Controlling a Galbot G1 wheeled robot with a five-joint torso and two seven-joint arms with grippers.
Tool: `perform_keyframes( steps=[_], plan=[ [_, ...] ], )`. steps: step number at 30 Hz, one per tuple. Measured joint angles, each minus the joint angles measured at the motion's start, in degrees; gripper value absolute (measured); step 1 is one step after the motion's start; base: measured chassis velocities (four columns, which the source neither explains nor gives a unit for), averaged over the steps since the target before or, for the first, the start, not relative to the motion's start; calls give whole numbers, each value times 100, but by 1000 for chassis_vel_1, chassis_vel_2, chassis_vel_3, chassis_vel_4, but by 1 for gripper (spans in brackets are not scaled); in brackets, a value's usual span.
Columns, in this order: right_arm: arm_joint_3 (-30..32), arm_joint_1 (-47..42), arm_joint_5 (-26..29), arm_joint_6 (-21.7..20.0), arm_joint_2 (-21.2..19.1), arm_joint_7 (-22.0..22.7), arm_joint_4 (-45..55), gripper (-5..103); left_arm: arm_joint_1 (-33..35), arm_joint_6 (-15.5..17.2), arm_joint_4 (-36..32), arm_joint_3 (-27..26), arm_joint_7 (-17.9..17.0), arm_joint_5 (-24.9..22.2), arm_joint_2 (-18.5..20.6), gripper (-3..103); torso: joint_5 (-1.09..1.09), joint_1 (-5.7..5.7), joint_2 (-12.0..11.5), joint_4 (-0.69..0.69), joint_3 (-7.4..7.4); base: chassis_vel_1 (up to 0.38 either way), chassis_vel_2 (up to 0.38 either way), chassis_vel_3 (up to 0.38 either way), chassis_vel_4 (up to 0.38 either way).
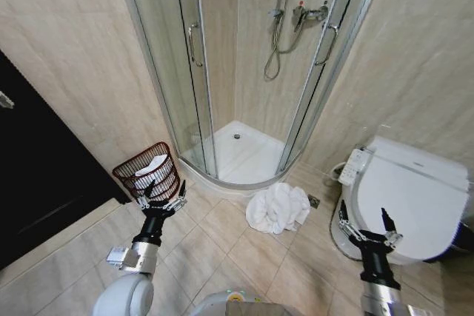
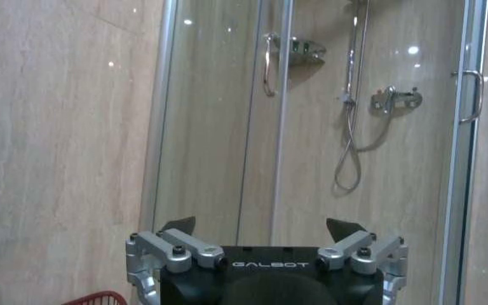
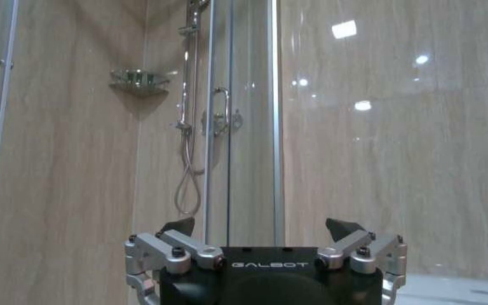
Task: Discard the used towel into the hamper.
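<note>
Task looked barely begun, if at all. At far left the hamper (image 1: 148, 171) stood on the floor by the wall, beside the shower enclosure (image 1: 244, 72), w/ something white already lying inside. The left end effector (image 1: 162, 198) hovered just in front of it, fingers spread, nothing held. Mid-scene the used towel (image 1: 278, 208) lay crumpled on the tiles just outside the shower tray, well apart from both arms, untouched. At right the right end effector (image 1: 367, 228) hung in front of the toilet (image 1: 415, 190), also spread wide & empty. Judged left to do: reach towel, grip it, carry it over, drop it in.
</note>
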Motion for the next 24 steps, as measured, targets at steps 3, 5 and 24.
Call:
perform_keyframes(
  steps=[3, 5, 24],
  plan=[
    [0, 0, 0, 0, 0, 0, 0, 100, 0, 0, 0, 0, 0, 0, 0, 100, 0, -31, -72, 0, -41, 0, 0, 0, 0],
    [0, 0, 0, 0, 0, 0, 0, 100, 0, 0, 0, 0, 0, 0, 0, 100, 0, -45, -105, 0, -60, 0, 0, 0, 0],
    [0, 0, 0, 0, 0, 0, 0, 100, 0, 0, 0, 0, 0, 0, 0, 100, 0, -263, -611, 0, -349, 0, 0, 0, 0]
  ],
)
